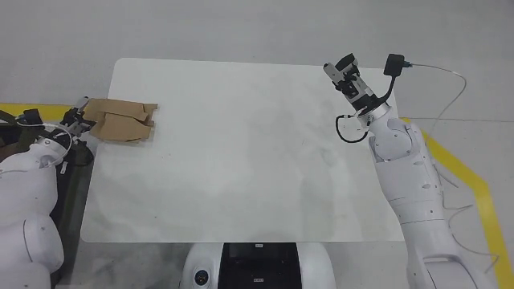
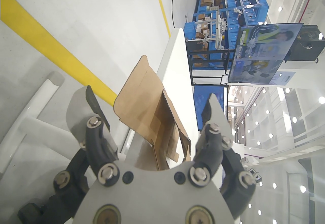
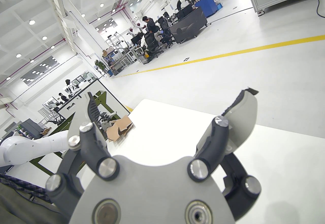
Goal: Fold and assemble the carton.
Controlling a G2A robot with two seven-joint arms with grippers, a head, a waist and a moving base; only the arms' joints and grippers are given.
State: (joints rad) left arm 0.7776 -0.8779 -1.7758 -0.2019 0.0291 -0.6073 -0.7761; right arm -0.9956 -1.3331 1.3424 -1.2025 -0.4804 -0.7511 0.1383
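Observation:
A brown cardboard carton [image 1: 122, 120], flattened and partly folded, lies at the left edge of the white table [image 1: 241, 160], one end hanging over the edge. My left gripper [image 1: 74, 120] is just off that edge next to the carton. In the left wrist view the carton [image 2: 149, 113] sits between and beyond the wide-apart fingers of the left gripper [image 2: 151, 105], which is open and holds nothing. My right gripper [image 1: 344, 75] hangs above the table's far right corner, open and empty. In the right wrist view the right gripper [image 3: 170, 103] faces across the table toward the distant carton [image 3: 118, 128].
A dark cart or frame [image 1: 24, 128] stands on the floor left of the table, by the left arm. Yellow floor tape [image 1: 470, 177] runs past the right side. A thin cable [image 1: 450, 80] loops off the right wrist.

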